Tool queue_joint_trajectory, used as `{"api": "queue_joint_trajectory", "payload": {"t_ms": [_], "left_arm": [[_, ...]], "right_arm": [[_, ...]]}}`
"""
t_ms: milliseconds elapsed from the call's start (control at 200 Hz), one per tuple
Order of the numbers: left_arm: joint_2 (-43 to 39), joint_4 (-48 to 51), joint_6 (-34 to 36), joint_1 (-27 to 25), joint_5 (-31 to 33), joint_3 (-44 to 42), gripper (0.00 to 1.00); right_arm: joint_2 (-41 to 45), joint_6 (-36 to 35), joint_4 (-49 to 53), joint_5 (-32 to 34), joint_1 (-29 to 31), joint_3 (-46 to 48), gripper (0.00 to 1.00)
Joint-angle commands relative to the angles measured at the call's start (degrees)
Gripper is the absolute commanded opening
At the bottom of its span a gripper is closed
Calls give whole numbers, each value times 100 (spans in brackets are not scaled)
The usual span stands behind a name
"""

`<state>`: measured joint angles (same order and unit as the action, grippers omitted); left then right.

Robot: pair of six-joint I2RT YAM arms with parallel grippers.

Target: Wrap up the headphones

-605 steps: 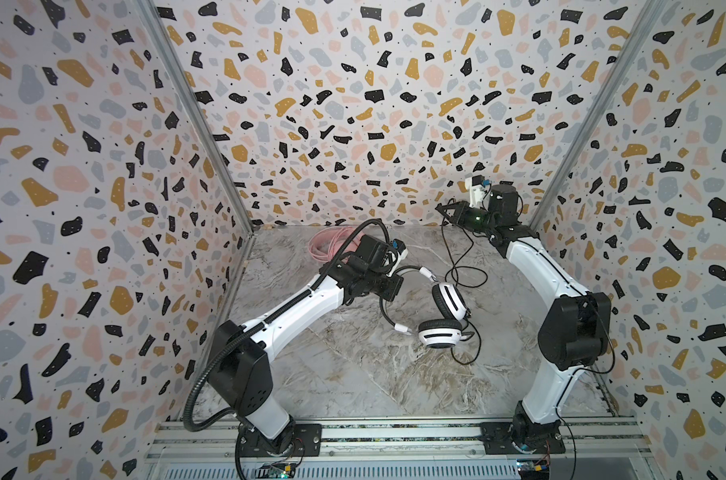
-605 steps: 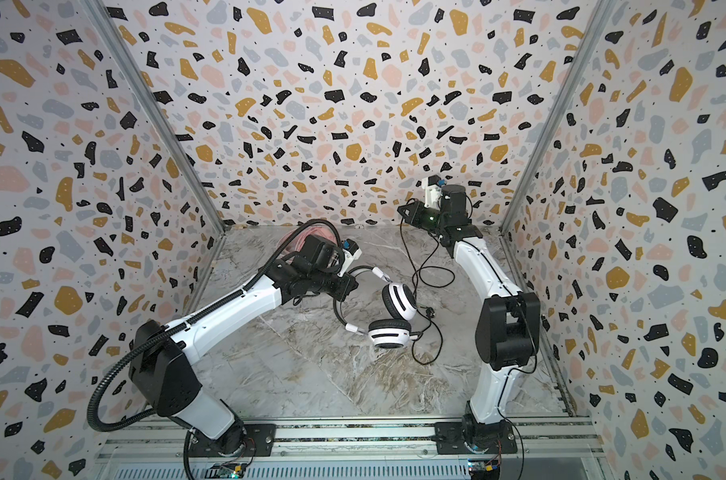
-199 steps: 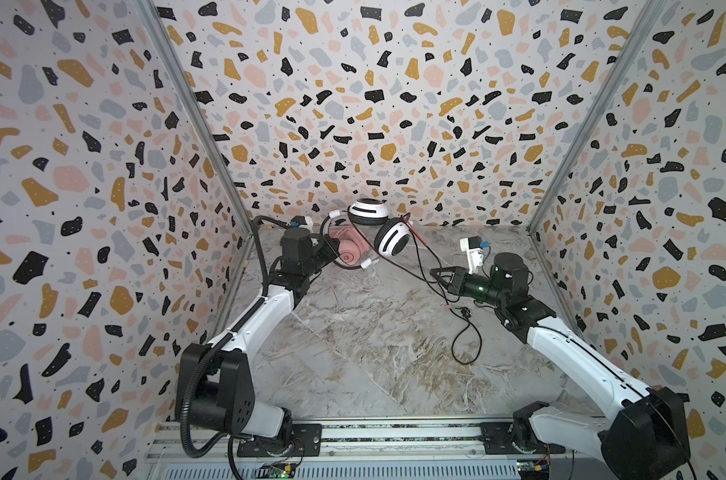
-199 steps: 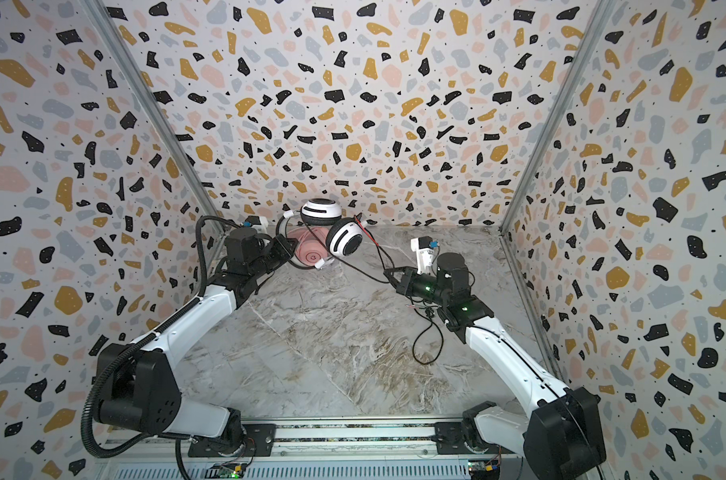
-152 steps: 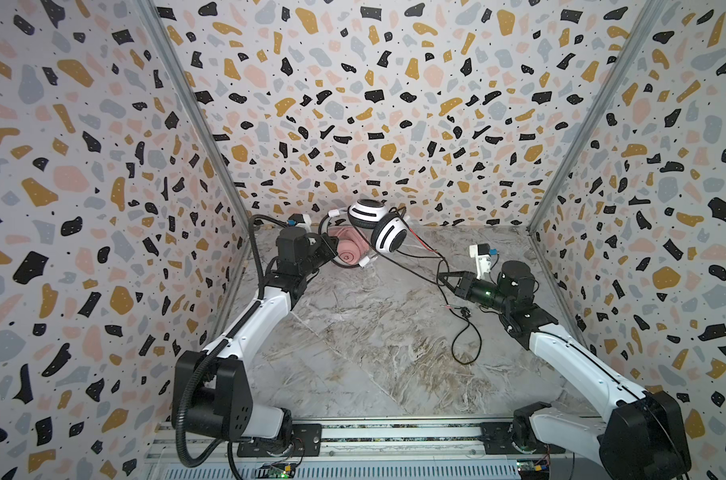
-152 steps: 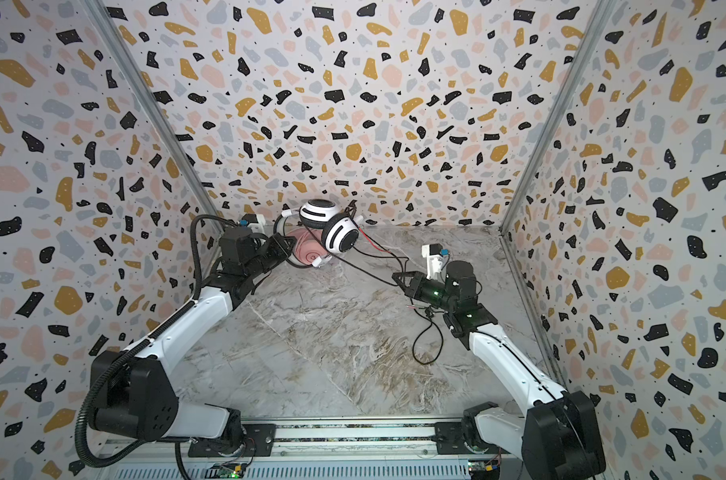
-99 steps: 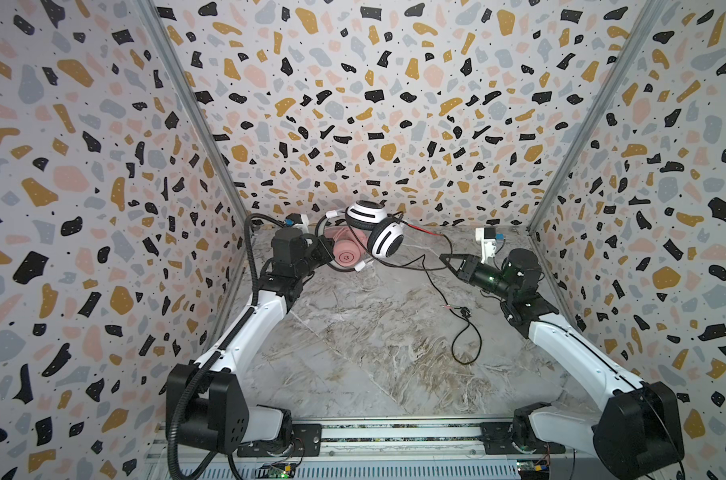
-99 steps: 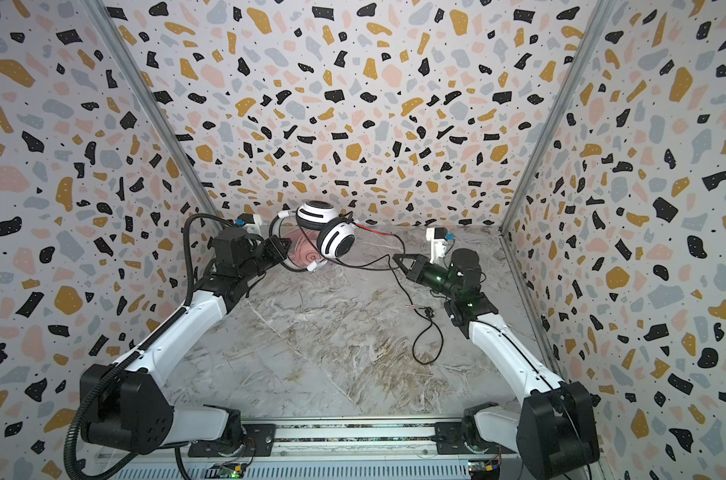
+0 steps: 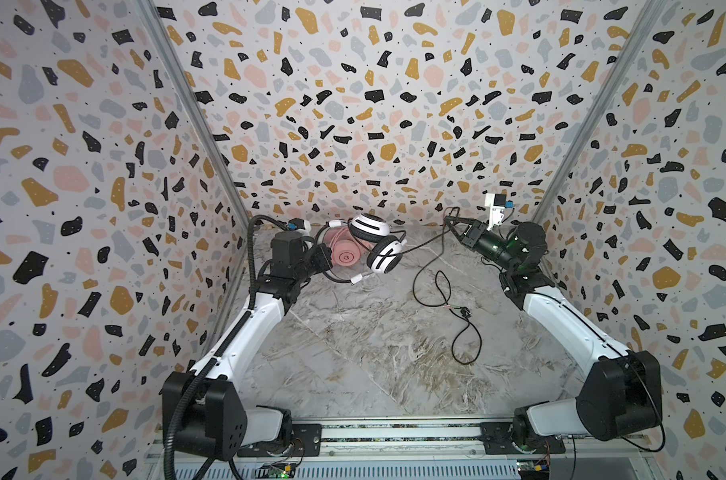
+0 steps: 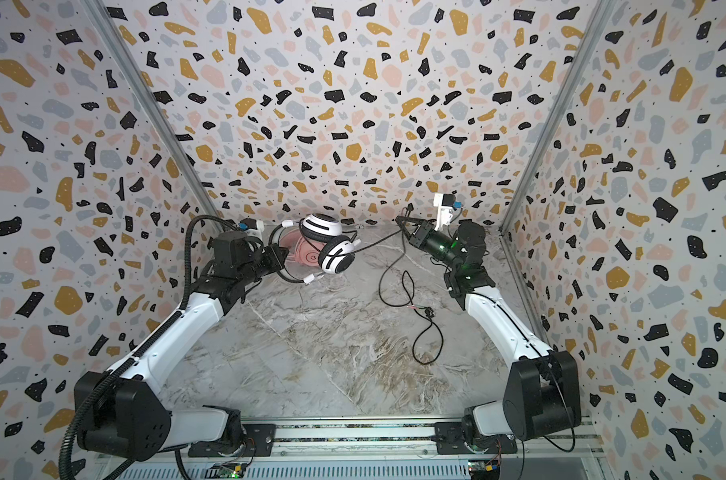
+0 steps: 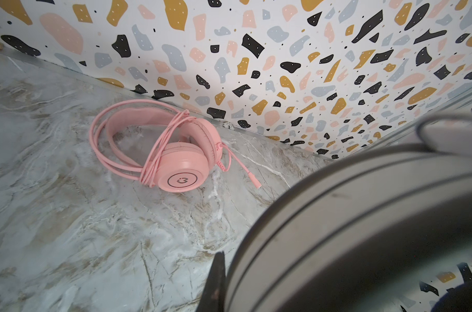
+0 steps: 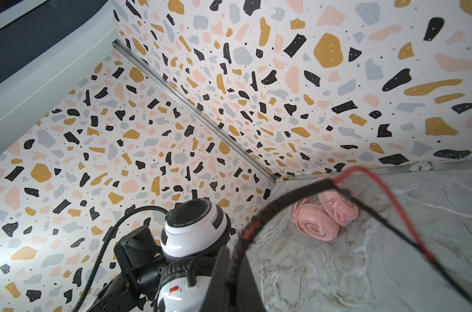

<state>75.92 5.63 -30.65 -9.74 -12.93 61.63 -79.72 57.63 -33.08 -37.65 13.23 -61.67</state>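
The white headphones [image 9: 371,227] [image 10: 324,227], black-striped, hang above the table's back left corner. My left gripper [image 9: 324,259] [image 10: 281,254] is shut on their headband [image 11: 364,216], which fills the left wrist view beside one finger [image 11: 216,281]. Their black cord [image 9: 425,249] runs right to my right gripper [image 9: 452,224] [image 10: 402,224] [image 12: 233,266], shut on it near the back wall. From there it drops in loops [image 9: 436,286] to the table and ends at a plug [image 9: 463,310]. The pink headphones [image 9: 346,255] [image 11: 180,159] [image 12: 321,218] lie below the white ones, pink cord wound round them.
Terrazzo-patterned walls close in the marble table [image 9: 353,353] on three sides. A metal rail [image 9: 394,432] with both arm bases runs along the front edge. The slack cord loops [image 10: 429,340] lie on the right half of the table.
My right gripper has carried the cord up and back toward the rear wall. The left arm drew the white headphones far left and back, to above the pink ones.
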Motion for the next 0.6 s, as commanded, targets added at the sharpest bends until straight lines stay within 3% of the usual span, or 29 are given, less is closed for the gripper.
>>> {"api": "queue_joint_trajectory", "payload": {"t_ms": [0,100,335,596], "left_arm": [[-308,-875,-271,33,-27,37,0],[-411,-1354,-522,33,205,-161,0],[-198,-1422,-727,35,306,174,0],[-7,-1928,-1240,50,-806,366,0]], "right_arm": [[270,95,-162,-148,27,108,5],[382,-33,96,-212,290,153,5],[839,-447,859,71,996,672,5],[738,-416,648,137,795,1411,5]]}}
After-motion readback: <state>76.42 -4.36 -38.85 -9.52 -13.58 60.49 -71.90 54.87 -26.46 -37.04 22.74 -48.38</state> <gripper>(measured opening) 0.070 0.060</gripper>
